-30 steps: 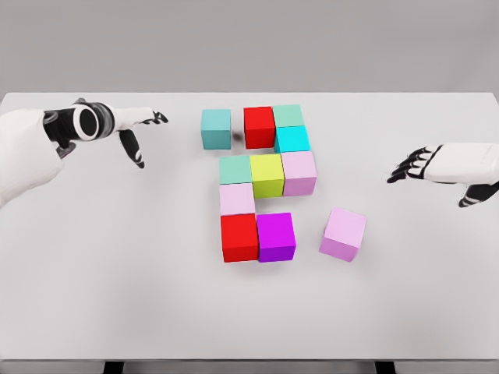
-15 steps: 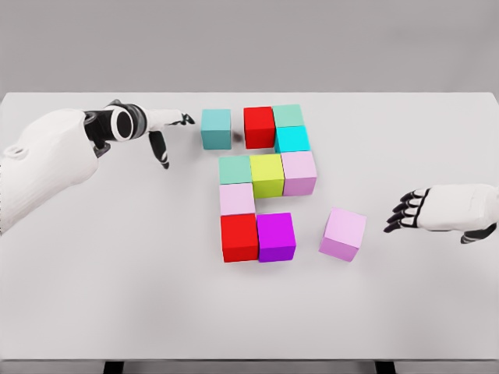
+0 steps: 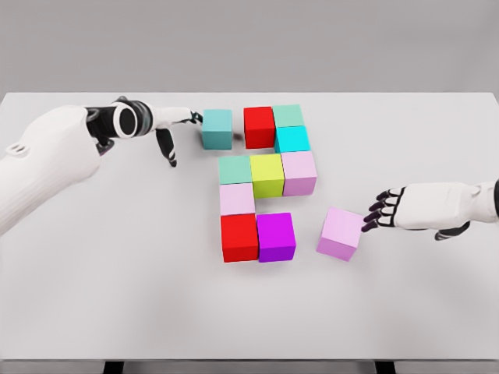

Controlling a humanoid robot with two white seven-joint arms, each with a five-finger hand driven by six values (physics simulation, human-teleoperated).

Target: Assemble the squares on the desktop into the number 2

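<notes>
White table [image 3: 93, 296] carrying eleven coloured cubes [image 3: 267, 174]

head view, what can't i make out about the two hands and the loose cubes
- Left hand: contact with the teal cube unclear; fingertips overlap its edge.
- Right hand: fingertips at the pink cube, contact uncertain.
- Both arms cut off by the picture's side edges.

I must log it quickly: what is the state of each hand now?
Left hand: open, fingertips at the teal cube.
Right hand: open, fingertips at the pink cube.
</notes>
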